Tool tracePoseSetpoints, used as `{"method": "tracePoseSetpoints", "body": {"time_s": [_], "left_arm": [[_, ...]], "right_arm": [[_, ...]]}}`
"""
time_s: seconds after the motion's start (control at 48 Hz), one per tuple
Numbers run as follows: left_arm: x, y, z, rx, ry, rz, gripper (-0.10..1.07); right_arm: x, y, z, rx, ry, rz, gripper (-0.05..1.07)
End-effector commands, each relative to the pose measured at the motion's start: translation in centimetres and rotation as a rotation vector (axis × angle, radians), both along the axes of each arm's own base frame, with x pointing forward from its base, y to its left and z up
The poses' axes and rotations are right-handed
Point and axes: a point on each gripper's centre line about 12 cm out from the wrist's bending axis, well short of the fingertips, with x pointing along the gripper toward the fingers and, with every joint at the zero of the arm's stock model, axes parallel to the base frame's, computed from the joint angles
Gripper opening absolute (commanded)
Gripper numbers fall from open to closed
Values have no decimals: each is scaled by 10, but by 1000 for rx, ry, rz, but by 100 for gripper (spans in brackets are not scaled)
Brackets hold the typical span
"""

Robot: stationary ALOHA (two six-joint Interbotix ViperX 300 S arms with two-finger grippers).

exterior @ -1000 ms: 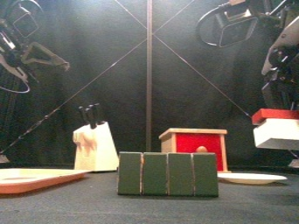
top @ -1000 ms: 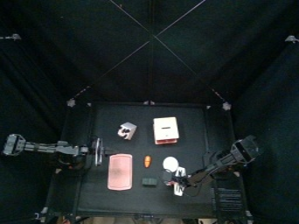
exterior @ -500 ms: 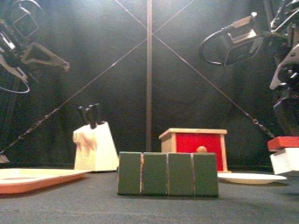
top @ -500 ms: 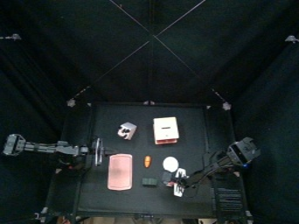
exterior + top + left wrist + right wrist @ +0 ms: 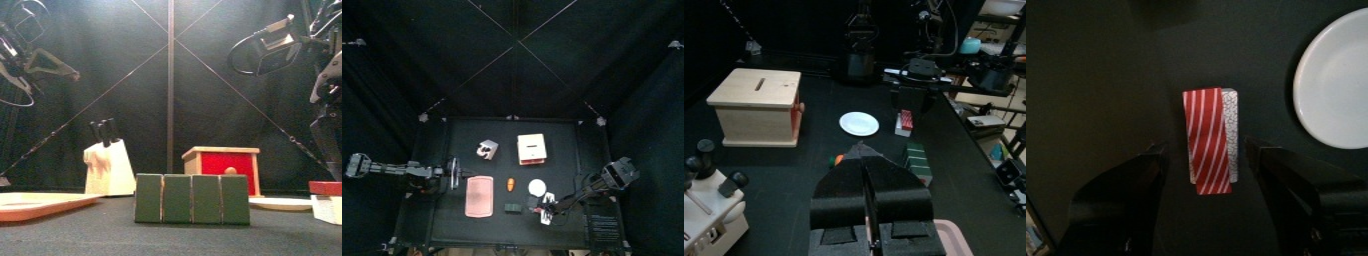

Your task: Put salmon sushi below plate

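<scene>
From above I see the salmon sushi (image 5: 1211, 138), a red-and-white striped piece, lying on the worktop (image 5: 496, 135) just beside the plate (image 5: 540, 186), on the side toward the front edge. The right gripper (image 5: 1211, 160) is low over it with its fingers (image 5: 1136, 178) spread wide on either side of the piece; I see a dark gap on each side, so they are not clamped on it. In the front view the sushi (image 5: 326, 202) sits at the far right with the plate's (image 5: 283, 203) thin white rim beside it.

The left gripper (image 5: 871, 190) rests at the left edge of the worktop, well away, with its fingers together.

Around the plate: a white-and-orange box (image 5: 533, 149) stands further back, a small orange piece (image 5: 512, 185) lies just to the plate's left, and a long pink tray (image 5: 478, 195) lies beyond that. A dark green ridged block (image 5: 193, 199) sits near the front edge, left of the sushi and large in the front view, hiding part of the box (image 5: 222, 168) behind it. A white knife block (image 5: 110, 160) with dark handles stands at the back left. Nothing lies between the right gripper and the sushi.
</scene>
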Motion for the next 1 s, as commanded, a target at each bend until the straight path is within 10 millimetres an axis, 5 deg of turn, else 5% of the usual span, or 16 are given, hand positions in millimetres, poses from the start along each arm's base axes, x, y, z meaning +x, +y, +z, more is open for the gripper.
{"method": "tracePoseSetpoints", "body": {"time_s": [0.0, 0.979], "left_arm": [[2, 0, 5, -1, -20, 1, -2], [2, 0, 6, 2, -21, 1, -2]], "right_arm": [[3, 4, 10, 13, -31, 11, 93], [8, 4, 18, -11, -42, 24, 93]]}}
